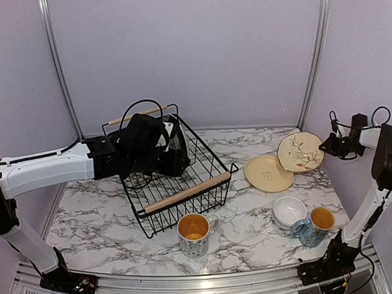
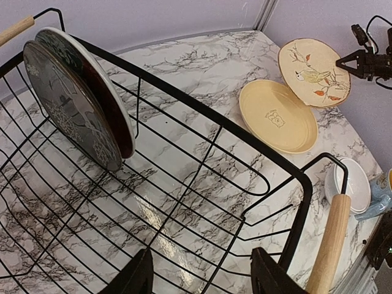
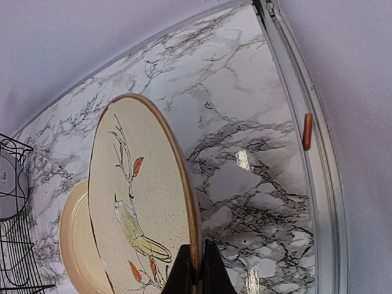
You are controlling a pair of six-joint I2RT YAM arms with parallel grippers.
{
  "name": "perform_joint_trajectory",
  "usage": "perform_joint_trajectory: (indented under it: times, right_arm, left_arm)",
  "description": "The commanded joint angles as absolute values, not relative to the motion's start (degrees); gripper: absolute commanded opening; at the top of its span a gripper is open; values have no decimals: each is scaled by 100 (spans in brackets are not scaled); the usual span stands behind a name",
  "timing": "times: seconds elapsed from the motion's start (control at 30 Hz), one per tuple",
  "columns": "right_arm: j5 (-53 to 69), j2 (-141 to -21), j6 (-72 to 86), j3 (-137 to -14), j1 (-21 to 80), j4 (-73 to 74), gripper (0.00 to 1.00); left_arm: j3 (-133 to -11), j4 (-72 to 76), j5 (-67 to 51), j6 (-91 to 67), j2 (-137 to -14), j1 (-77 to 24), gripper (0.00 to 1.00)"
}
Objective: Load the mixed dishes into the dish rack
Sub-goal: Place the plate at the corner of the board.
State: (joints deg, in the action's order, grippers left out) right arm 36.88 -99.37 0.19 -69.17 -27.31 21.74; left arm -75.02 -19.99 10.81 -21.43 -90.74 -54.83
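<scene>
Between right jaws, bird plate (image 3: pixel 138 202) rim

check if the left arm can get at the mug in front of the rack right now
Probably yes. The left fingers are open and empty over the dish rack, and the mug stands upright on the table just past the rack's wooden handle, with nothing crowding it.

The bird plate (image 3: pixel 138 202) runs off the bottom edge, the wire rack off the left.
</scene>
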Motion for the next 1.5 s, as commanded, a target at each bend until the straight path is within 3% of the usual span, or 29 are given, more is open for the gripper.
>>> perform_joint_trajectory:
  times: [0.0, 0.23, 0.5, 1.13, 1.47]
  right_arm:
    - [3674, -9334, 296, -6992, -2853, 1528, 0]
    - [2709, -9098, 20, -6875, -2864, 1465, 0]
    - [2442, -9397, 18, -6886, -2857, 1487, 0]
    - [3200, -10542, -196, -6690, -2802, 1761, 0]
    - [3332, -11251, -233, -6809, -2664, 2048, 10]
  left_arm:
    - [-7516, -1901, 958, -2138, -9140, -5512, 56]
    - [-7494, -1918, 909, -2177, -9113, -5528, 56]
    - [-7410, -1898, 897, -2206, -9053, -5545, 56]
    - [-7246, -1775, 872, -2248, -9112, -5563, 56]
    - [-7133, -1679, 855, -2230, -9187, -5563, 56]
